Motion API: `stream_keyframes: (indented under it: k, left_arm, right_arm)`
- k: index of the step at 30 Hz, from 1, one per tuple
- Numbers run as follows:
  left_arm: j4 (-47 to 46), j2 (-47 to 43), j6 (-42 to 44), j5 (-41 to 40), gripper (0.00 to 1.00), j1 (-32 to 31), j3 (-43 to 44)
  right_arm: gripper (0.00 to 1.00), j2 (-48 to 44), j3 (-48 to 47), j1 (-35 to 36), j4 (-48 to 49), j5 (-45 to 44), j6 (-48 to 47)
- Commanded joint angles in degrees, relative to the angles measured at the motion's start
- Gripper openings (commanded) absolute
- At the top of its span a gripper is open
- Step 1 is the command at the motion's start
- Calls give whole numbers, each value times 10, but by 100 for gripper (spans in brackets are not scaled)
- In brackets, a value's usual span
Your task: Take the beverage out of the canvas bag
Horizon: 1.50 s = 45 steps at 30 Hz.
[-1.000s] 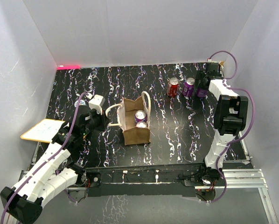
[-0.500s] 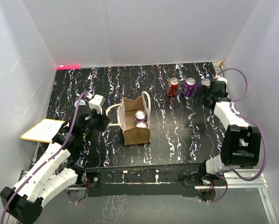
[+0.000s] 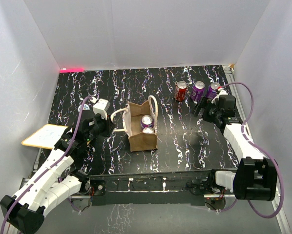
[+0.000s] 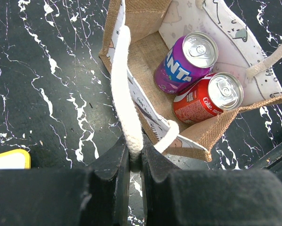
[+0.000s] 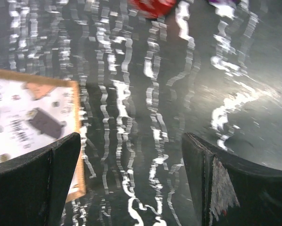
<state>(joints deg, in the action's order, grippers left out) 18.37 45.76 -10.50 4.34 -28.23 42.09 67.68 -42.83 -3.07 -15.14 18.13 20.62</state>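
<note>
The tan canvas bag [image 3: 142, 139] stands upright left of the table's middle. It holds a purple Fanta can [image 4: 188, 59] and a red Coke can [image 4: 209, 96], both upright, also seen from above as the purple can [image 3: 146, 120] and the red can [image 3: 147, 130]. My left gripper [image 3: 108, 127] is shut on the bag's near cream handle [image 4: 127, 94], pinched between its fingers [image 4: 113, 162]. My right gripper [image 3: 200, 108] is open and empty, well above the table right of the bag [image 5: 32, 117], as its own view shows [image 5: 131, 155].
Three cans stand in a row at the back right: a red can [image 3: 181, 90], a purple can [image 3: 198, 90] and another purple can [image 3: 213, 90]. A yellow-edged white board [image 3: 43, 135] lies at the left edge. White walls enclose the black marbled table [image 3: 185, 141].
My right gripper has drawn away from the rightmost purple can, toward the front and left. The left gripper and the bag have not moved.
</note>
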Motion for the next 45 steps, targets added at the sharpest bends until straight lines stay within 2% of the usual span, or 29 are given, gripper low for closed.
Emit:
stream_keyframes:
  k: [1, 8, 12, 16, 20, 28, 35, 45]
  left_arm:
    - [-6, -1, 3, 6, 0, 4, -3]
    - [-4, -1, 4, 1, 0, 4, -4]
    - [-4, -2, 4, 1, 0, 4, -4]
    - [-4, -1, 4, 0, 0, 4, -4]
    - [-3, -2, 4, -1, 0, 4, -4]
    - [-4, -3, 4, 0, 0, 4, -4]
    - [-4, -4, 4, 1, 0, 4, -4]
    - [-4, -7, 3, 0, 0, 4, -4]
  right_arm:
    - [90, -50, -87, 77, 27, 29, 25]
    - [89, -35, -237, 259, -2, -63, 19]
    - [85, 6, -282, 353, -8, -96, 15]
    - [83, 58, -330, 456, -29, -181, -10]
    - [77, 127, -382, 526, -78, -268, -44]
    - [69, 228, -428, 563, -157, -359, -67]
    - [69, 303, -455, 566, -209, -414, -69]
    - [88, 379, -488, 574, -261, -508, -65]
